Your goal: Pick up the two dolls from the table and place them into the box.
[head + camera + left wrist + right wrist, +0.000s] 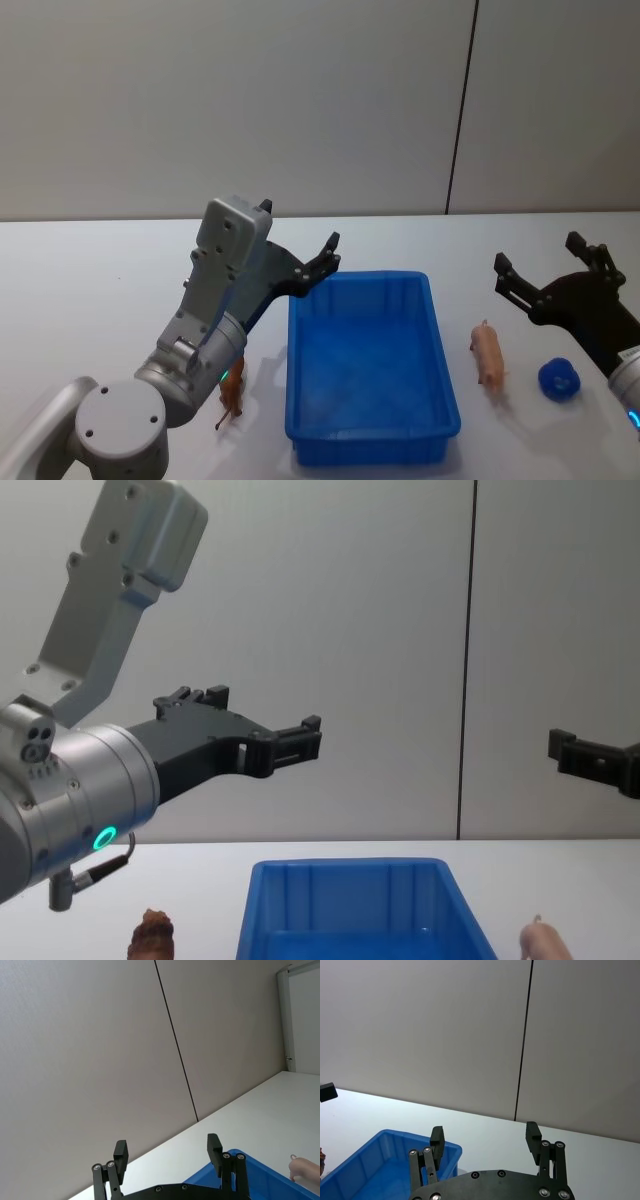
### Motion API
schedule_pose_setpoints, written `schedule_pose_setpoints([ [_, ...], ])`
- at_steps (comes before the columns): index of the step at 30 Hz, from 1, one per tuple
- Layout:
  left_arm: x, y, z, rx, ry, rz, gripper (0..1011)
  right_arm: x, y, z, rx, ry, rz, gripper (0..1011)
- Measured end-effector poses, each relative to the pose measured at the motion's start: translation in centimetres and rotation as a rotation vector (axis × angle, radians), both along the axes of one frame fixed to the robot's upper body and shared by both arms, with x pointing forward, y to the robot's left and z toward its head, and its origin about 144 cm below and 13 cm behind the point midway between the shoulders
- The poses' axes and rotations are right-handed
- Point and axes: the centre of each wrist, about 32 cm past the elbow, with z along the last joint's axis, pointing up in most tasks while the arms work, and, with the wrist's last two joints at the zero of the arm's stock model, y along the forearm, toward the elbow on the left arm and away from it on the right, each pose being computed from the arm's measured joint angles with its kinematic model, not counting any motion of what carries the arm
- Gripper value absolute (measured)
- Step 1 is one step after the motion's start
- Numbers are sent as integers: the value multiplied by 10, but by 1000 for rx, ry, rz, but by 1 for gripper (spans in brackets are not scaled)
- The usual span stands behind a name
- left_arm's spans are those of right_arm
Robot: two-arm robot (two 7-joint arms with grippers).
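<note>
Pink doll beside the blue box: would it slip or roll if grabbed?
The pink doll looks smooth, so it might slip in a hard grip. It is tiny beside the box, so probably light. Its body seems rounded, so a nudge could roll or spin it.

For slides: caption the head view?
Left pincer and right pincer open; brown doll and pink doll flank blue box.

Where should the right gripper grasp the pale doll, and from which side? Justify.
Grip the pale doll across its midbody, coming from above. It sits on the table right of the box, long and narrow, so its flanks offer the open right gripper the shortest span, probably the steadiest hold. The left gripper hovers above the box's far left corner.
</note>
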Motion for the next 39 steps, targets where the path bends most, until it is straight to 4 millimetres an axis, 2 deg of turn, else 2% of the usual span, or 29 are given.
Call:
schedule_pose_setpoints([
  [23, 0, 0, 0, 0, 0, 0, 1001, 0, -2, -1, 2, 7, 0, 1001],
  [39, 0, 0, 0, 0, 0, 0, 1001, 2, -34, -13, -7, 156, -11, 1001],
])
